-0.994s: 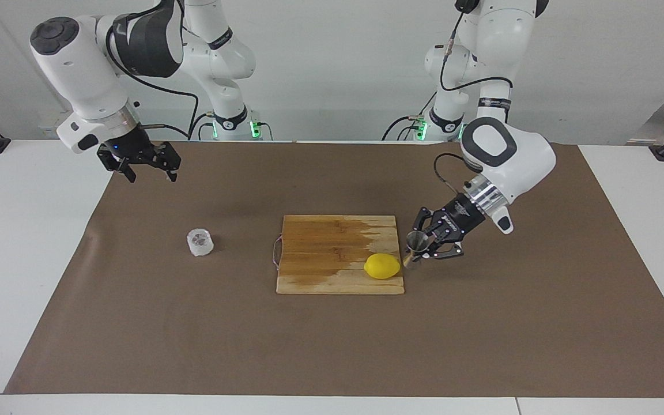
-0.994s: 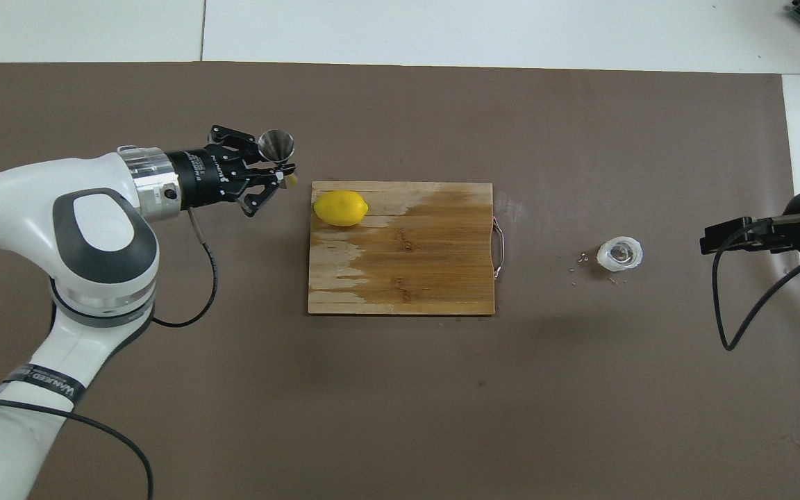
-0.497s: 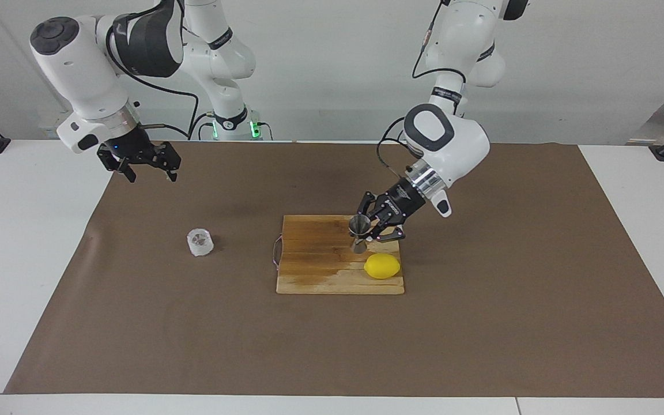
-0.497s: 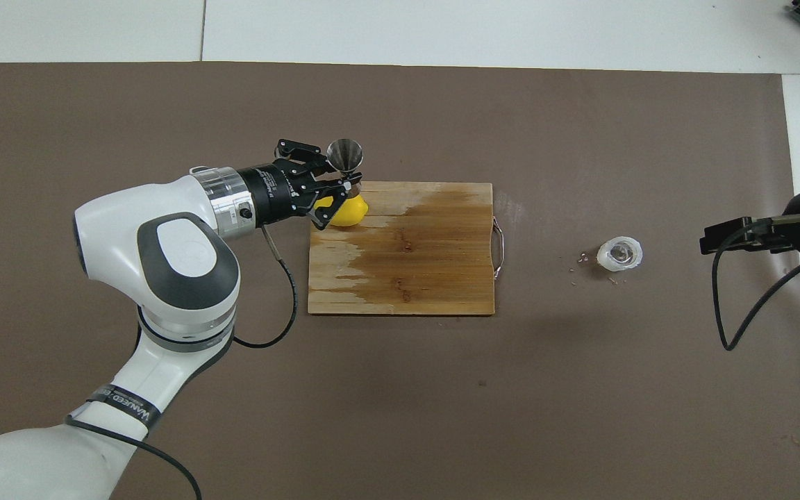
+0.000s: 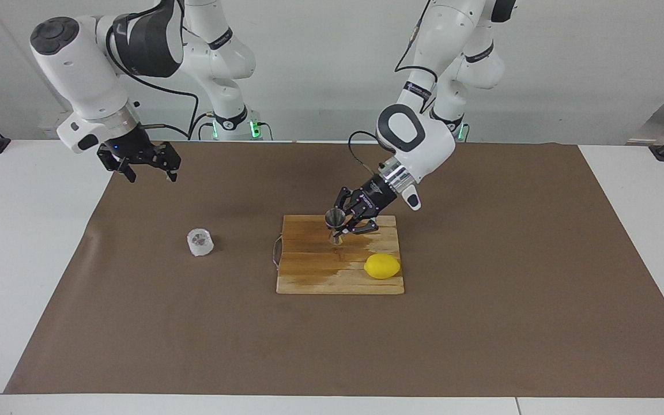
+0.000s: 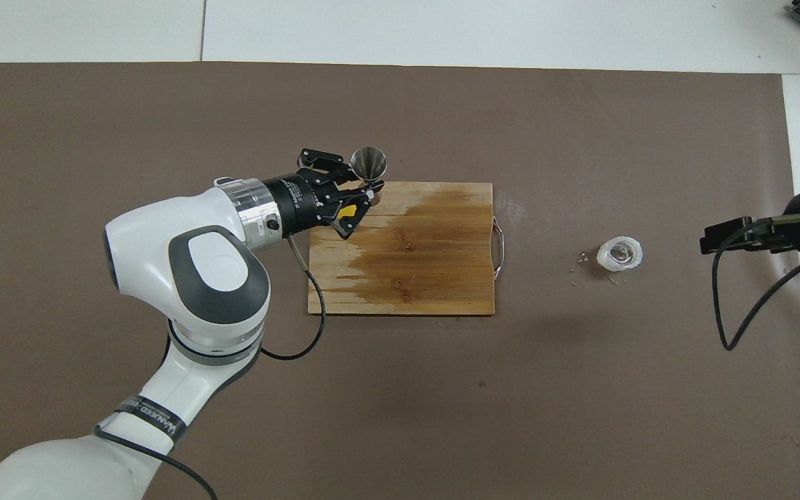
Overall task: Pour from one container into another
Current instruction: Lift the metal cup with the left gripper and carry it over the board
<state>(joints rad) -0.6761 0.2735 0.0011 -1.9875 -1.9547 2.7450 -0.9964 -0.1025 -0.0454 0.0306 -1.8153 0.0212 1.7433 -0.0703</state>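
The translucent ribbed cup (image 5: 200, 242) stands on the brown mat toward the right arm's end; it also shows in the overhead view (image 6: 620, 253). My left gripper (image 5: 343, 226) is shut on the steel jigger (image 5: 334, 221), holding it roughly upright in the air over the wooden cutting board (image 5: 314, 268). In the overhead view the jigger (image 6: 369, 162) sits at the tip of the left gripper (image 6: 367, 187). My right gripper (image 5: 148, 170) is open and empty, waiting in the air over the mat's edge at the right arm's end, apart from the cup.
A yellow lemon (image 5: 382, 266) lies on the board's corner toward the left arm's end; overhead it is mostly hidden under the left gripper. The board (image 6: 428, 264) has a wire handle toward the cup. Small crumbs (image 6: 577, 260) lie beside the cup.
My left arm has carried the jigger from beside the board, past the lemon, to over the board, toward the right arm's end. The right arm and the cup have not moved.
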